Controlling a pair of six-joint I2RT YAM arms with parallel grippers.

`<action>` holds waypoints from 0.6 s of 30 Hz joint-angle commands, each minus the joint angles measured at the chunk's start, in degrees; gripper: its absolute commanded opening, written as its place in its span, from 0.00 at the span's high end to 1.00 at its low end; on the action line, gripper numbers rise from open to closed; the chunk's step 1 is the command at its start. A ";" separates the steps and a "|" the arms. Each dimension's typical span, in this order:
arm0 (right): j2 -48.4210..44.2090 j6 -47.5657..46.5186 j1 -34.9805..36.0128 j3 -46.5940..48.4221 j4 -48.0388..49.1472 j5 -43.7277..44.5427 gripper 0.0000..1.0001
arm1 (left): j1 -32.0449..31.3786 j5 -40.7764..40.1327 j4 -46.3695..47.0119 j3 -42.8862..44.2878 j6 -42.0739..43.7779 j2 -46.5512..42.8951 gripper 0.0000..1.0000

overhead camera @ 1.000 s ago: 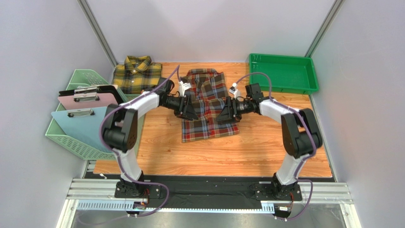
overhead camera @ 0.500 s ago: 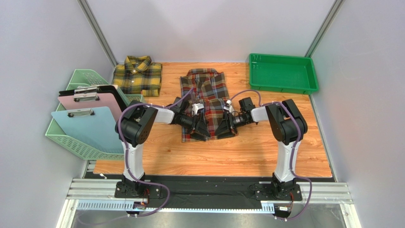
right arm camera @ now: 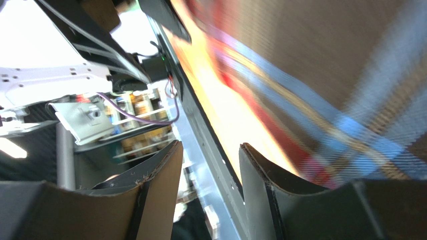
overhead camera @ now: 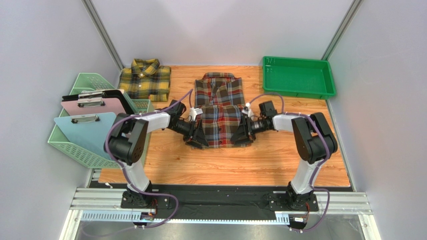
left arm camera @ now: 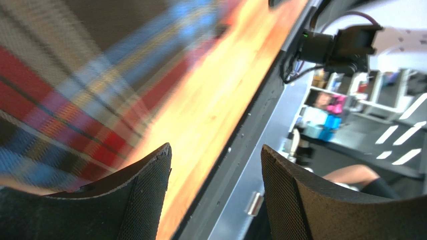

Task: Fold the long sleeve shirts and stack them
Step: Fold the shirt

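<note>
Both hands are down at the worktop, one at each near corner of the red shirt. The shirt lies flat between them, its collar at the far end. The left hand has its fingers well apart with nothing in the gap, and its wrist view shows plaid cloth just beside one finger. The right hand is partly open and also grips nothing. The yellow shirt lies folded well beyond the left hand, towards the far left corner.

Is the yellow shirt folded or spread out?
Folded. The yellow and dark check flannel shirt lies as a compact rectangle, no sleeves sticking out.
</note>
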 commanded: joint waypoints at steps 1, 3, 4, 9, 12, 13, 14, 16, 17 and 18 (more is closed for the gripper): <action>-6.04 -6.19 -2.23 13.70 -8.07 2.67 0.50 | 0.30 -0.93 -2.25 7.47 6.48 -7.55 0.28; -2.19 -7.33 -2.93 19.57 -8.15 4.25 0.53 | 0.30 -4.17 -1.12 13.86 5.08 -4.84 0.30; 0.09 -7.51 -3.11 21.52 -8.15 5.04 0.54 | 0.39 -5.32 -1.28 16.34 3.86 -0.64 0.32; 14.22 -7.07 -4.52 34.08 -6.75 7.77 0.65 | 1.79 -12.71 -1.02 30.74 -3.17 12.74 0.37; 21.53 -5.76 -5.83 38.41 -5.78 9.96 0.68 | 3.89 -14.55 -0.32 34.37 -8.71 19.86 0.39; 23.12 -5.84 -6.10 40.07 -5.69 11.88 0.69 | 4.43 -15.34 -0.23 34.55 -9.94 21.70 0.40; 24.18 -6.01 -6.45 40.52 -5.61 12.86 0.71 | 4.87 -17.00 -1.10 34.64 -9.87 22.42 0.40; 26.12 -7.67 -6.98 40.53 -6.13 15.75 0.73 | 6.01 -16.94 -1.46 34.12 -10.13 22.60 0.40; 26.39 -7.94 -7.16 40.18 -6.57 16.20 0.74 | 6.19 -17.28 -2.24 33.68 -10.13 22.43 0.40; 26.39 -8.38 -7.16 39.83 -7.01 16.21 0.74 | 6.28 -17.37 -3.03 33.41 -9.70 22.25 0.40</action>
